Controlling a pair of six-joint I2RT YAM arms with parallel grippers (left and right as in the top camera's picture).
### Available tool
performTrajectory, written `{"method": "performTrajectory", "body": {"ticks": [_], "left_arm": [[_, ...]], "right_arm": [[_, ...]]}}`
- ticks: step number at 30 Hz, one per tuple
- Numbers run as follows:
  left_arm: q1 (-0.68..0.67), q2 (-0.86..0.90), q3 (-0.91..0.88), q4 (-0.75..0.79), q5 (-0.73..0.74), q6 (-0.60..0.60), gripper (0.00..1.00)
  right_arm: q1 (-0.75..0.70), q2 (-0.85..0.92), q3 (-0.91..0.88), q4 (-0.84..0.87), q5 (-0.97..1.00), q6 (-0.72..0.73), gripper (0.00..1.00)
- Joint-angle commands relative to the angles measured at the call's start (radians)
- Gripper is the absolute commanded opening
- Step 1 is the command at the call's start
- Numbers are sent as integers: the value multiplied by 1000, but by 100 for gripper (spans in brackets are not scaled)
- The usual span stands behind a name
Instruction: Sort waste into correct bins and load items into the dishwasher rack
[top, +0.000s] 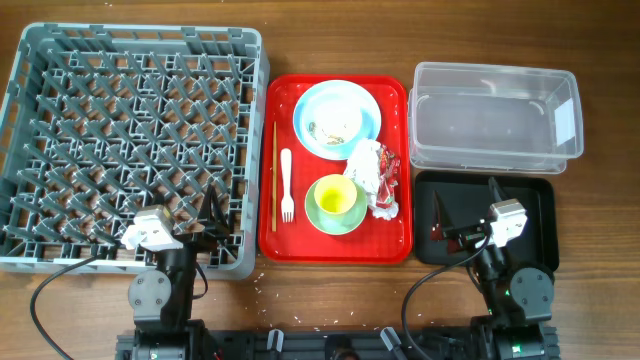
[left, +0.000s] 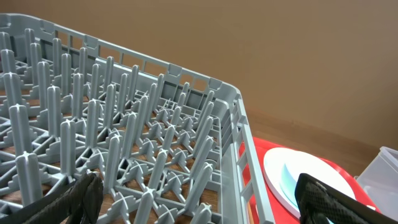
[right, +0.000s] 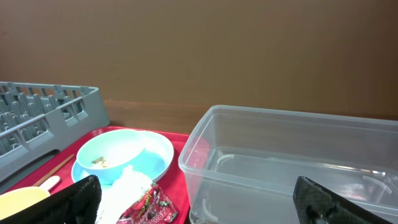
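Observation:
The grey dishwasher rack (top: 130, 140) fills the left, its pegs close up in the left wrist view (left: 124, 124). A red tray (top: 395, 245) holds the pale blue plate (top: 365, 115) with beige scraps (top: 328, 128), the crumpled napkin with red wrapper (top: 375, 180), the yellow-green cup (top: 335, 195) on its saucer (top: 335, 222), the white fork (top: 286, 185) and the chopsticks (top: 275, 175). At the right are the clear tub (top: 495, 115) and the black tray (top: 530, 200). My left gripper (top: 205, 215) hangs open over the rack's near right corner. My right gripper (top: 467, 205) is open above the black tray, empty.
Bare wooden table lies round the rack, the tray and the bins. In the right wrist view the clear tub (right: 292, 155) stands straight ahead, with the plate (right: 158, 158) and napkin (right: 127, 186) to its left. A brown wall rises behind the table.

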Motion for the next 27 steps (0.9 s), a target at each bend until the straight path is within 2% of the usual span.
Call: {"method": "performTrajectory", "body": {"ticks": [1, 4, 8, 11, 14, 16, 19, 22, 26, 27], "left_arm": [[-2, -5, 1, -9, 5, 16, 100], [-2, -5, 43, -103, 34, -60, 100], [-2, 17, 171, -265, 86, -61, 100], [-2, 107, 339, -367, 107, -58, 100], [-2, 341, 616, -534, 234, -12, 100], [-3, 513, 812, -711, 349, -4, 100], [-5, 735, 1028, -878, 376, -6, 100], [-5, 834, 1057, -914, 584, -6, 100], [-5, 863, 1057, -922, 592, -36, 100], [-5, 863, 1057, -938, 576, -36, 94]], "right_arm": [[-1, 7, -1, 4, 9, -9, 100], [-1, 7, -1, 4, 9, -8, 100], [-1, 7, -1, 4, 9, -8, 100], [-1, 7, -1, 4, 9, -8, 100], [-1, 7, -1, 4, 9, -9, 100], [-1, 7, -1, 4, 9, -9, 100], [-1, 7, -1, 4, 9, -9, 100], [-1, 7, -1, 4, 9, -8, 100], [-1, 7, -1, 4, 9, -9, 100], [-1, 7, -1, 4, 9, -8, 100]]}}
